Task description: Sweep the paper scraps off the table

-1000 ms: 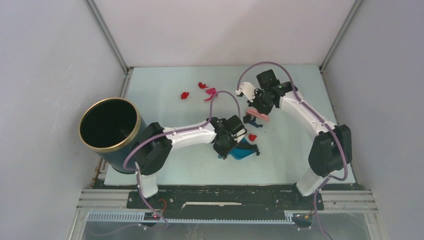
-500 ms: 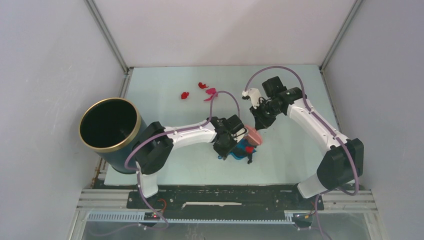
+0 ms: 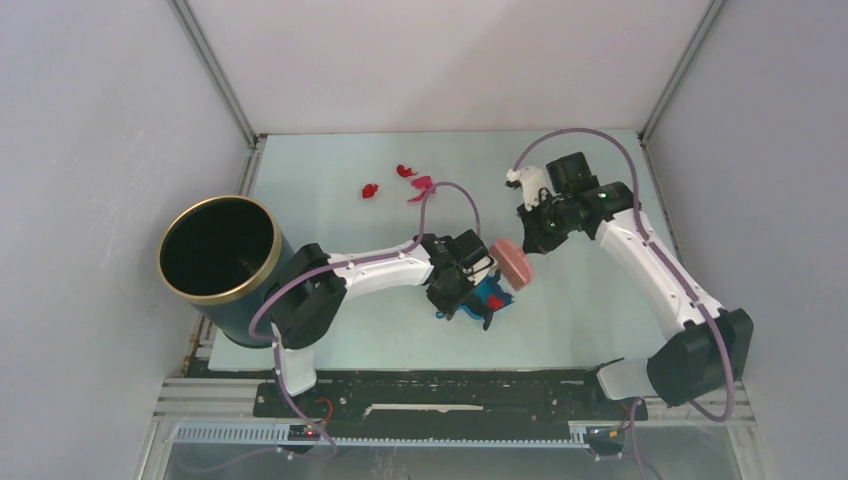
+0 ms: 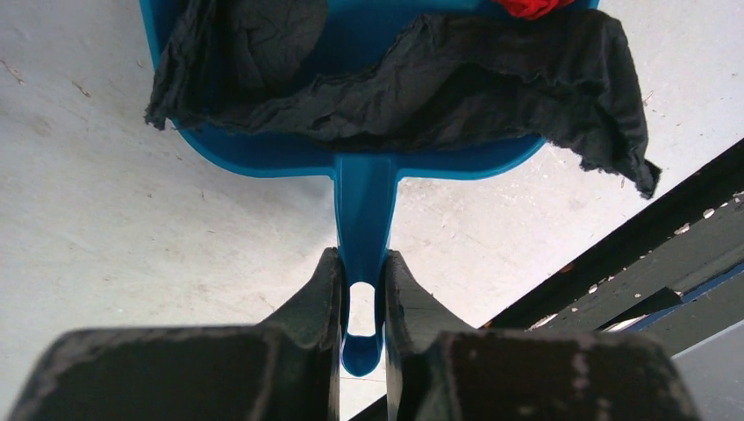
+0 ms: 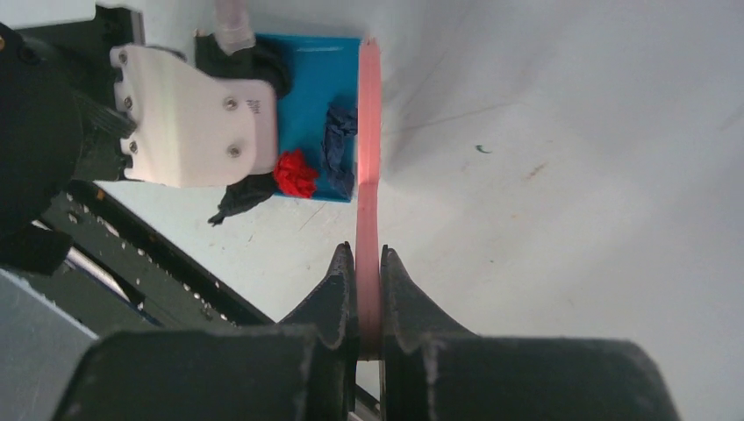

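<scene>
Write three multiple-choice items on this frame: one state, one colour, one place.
1. The right tool is:
A) open and empty
B) shut on the pink hand brush
C) shut on nothing

2. The handle in the left tool is:
A) pink
B) black
C) blue

3. The red crumpled paper scrap nearest the arms lies:
A) in the blue plastic dustpan
B) on the brush bristles
C) between the right tool's fingers

Answers:
1 B: in the right wrist view its fingers pinch the brush, seen edge-on.
2 C: in the left wrist view the fingers flank the dustpan's blue handle.
3 A: it rests on the pan's blue floor.
</scene>
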`<state>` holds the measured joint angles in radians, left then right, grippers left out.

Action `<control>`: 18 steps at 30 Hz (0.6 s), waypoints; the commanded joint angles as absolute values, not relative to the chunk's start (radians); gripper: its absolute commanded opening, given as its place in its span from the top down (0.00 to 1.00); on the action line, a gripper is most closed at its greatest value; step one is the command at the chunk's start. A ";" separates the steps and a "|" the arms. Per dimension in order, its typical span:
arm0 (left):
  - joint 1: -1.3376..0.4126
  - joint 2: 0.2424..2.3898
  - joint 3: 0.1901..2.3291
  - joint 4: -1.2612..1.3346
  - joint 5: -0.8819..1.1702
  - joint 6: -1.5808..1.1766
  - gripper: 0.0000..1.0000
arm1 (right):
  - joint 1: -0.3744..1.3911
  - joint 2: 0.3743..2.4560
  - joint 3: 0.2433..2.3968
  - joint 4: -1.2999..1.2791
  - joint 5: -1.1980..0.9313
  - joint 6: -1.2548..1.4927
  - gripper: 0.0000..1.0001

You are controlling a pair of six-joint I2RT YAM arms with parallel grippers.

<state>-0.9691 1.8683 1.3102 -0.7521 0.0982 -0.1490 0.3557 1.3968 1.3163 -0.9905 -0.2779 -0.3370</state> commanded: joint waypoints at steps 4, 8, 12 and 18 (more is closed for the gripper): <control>-0.978 1.758 1.291 -0.787 0.067 -0.119 1.00 | 0.171 1.237 1.323 -0.927 -0.353 -0.219 1.00; -0.982 1.700 1.265 -0.820 0.052 -0.133 1.00 | 0.091 1.203 1.302 -0.927 -0.424 -0.223 1.00; -0.983 1.673 1.257 -0.885 0.037 -0.167 1.00 | 0.089 1.193 1.262 -0.942 -0.412 -0.247 1.00; -0.982 1.562 1.179 -0.940 -0.040 -0.254 1.00 | 0.090 1.208 1.218 -0.931 -0.404 -0.269 1.00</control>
